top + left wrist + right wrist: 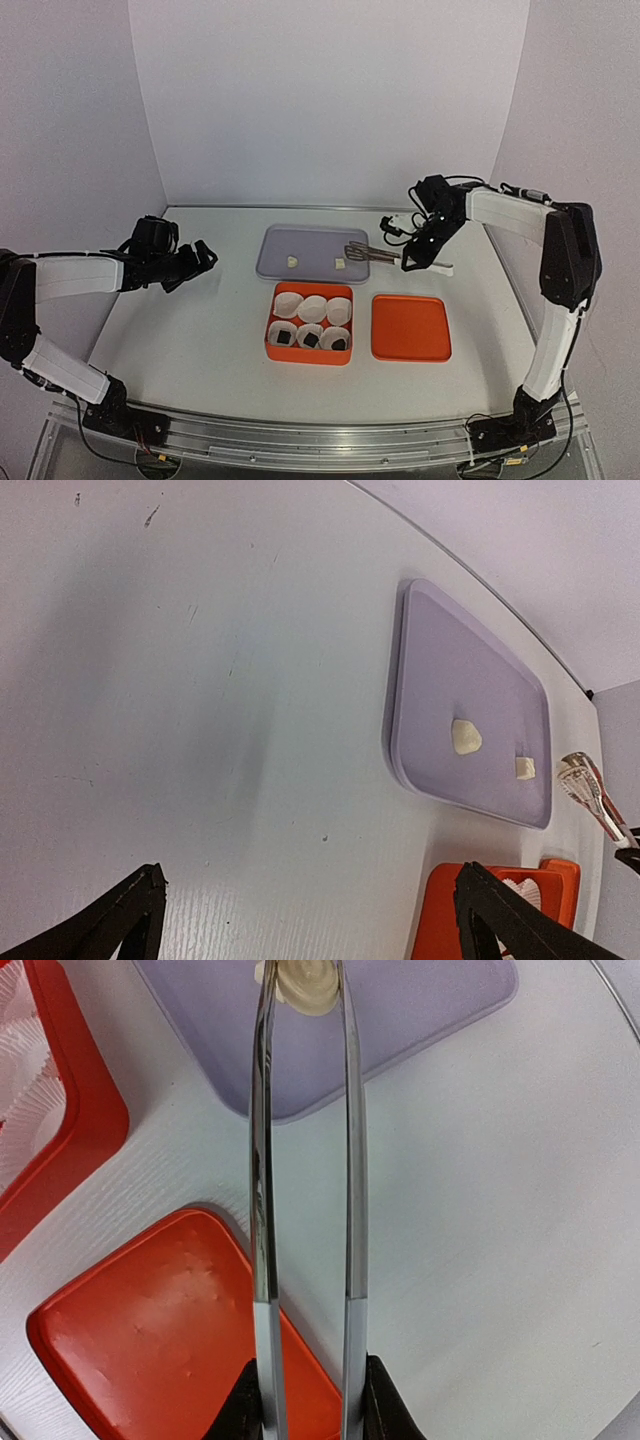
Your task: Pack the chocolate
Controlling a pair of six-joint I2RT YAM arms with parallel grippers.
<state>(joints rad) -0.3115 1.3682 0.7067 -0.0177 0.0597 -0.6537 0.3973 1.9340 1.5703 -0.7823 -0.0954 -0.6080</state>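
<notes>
Top external: white table (200,335), pale walls (330,100); left tool (196,265) wide, right tool (413,260) gripping tongs (375,253).

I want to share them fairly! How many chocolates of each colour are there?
Dark chocolates: 3
Cream chocolates: 3, one of them in the tongs
Total: 6
</notes>
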